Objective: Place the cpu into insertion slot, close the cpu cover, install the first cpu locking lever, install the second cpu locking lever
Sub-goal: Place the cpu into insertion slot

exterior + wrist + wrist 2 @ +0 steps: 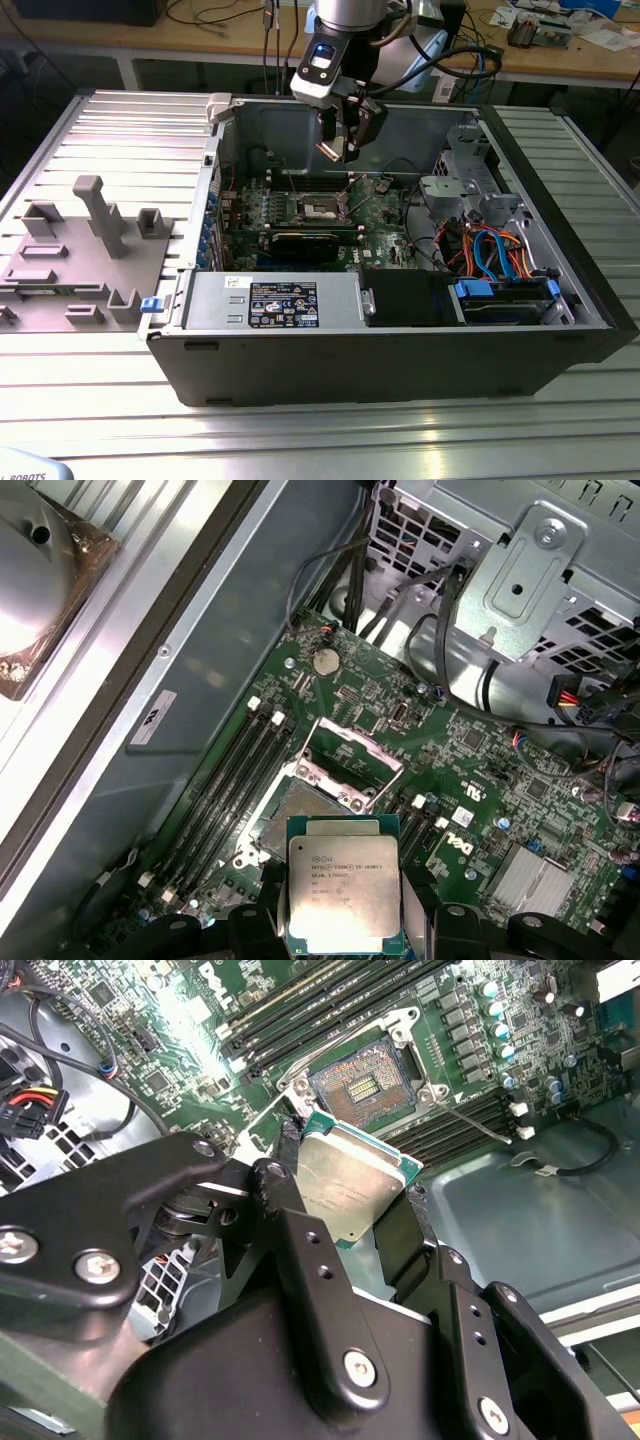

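The slatted metal surface (pixel 110 130) carries an open computer case (pixel 380 365), lid off, with a grey power-supply box (pixel 270 300) along its near wall in the exterior view. Down inside lies the green motherboard (pixel 385 215), and here's the arm, hanging over the case from above with the tool (pixel 340 150) pointing down at the board. Both wrist views show the tool (pixel 350 1185) clamped on the cpu (pixel 352 1172), one black finger on each of two opposite edges and the pale metal face turned up to the cameras. The chip sits tilted in that grip in the second wrist view. And the target: the insertion slot (pixel 300 815) lies bare on the board just beyond the cpu (pixel 343 890) in the first wrist view, its dark centre and silvery rim exposed. The chip is in the air, apart from the slot and not touching it. The cpu cover (pixel 345 783) stands swung up at the slot's far edge, its square window open and the socket beneath it uncovered.
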{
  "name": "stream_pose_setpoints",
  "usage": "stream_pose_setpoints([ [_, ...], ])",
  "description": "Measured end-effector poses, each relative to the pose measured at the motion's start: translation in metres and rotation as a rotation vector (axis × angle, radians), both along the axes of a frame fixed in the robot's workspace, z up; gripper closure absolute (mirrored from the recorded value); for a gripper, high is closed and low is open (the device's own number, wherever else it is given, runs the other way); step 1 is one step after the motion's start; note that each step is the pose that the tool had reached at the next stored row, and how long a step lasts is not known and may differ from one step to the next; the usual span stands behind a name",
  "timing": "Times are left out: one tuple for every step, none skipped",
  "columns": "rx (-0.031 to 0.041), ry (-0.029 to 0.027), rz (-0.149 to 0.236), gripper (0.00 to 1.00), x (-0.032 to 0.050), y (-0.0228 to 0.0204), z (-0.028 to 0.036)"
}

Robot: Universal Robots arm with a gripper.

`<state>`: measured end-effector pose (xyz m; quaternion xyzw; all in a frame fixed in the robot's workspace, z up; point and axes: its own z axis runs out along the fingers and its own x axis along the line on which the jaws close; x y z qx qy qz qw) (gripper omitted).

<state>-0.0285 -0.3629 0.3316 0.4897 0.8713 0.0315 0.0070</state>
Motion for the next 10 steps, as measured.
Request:
stream_pose_setpoints([
  [0.0,0.0,-0.001,0.46,0.0,0.0,0.0],
  [0.0,0.0,-0.002,0.46,0.0,0.0,0.0],
  [0.0,0.0,-0.004,0.46,0.0,0.0,0.0],
  [0.0,0.0,-0.005,0.46,0.0,0.0,0.0],
  [0.0,0.0,-0.006,0.46,0.0,0.0,0.0],
  [0.0,0.0,-0.007,0.46,0.0,0.0,0.0],
  [0.0001,0.0,-0.009,0.46,0.0,0.0,0.0],
  [0.0001,-0.0001,-0.011,0.46,0.0,0.0,0.0],
  [0.0,0.0,-0.013,0.46,0.0,0.0,0.0],
  [0.0,0.0,-0.014,0.46,0.0,0.0,0.0],
])
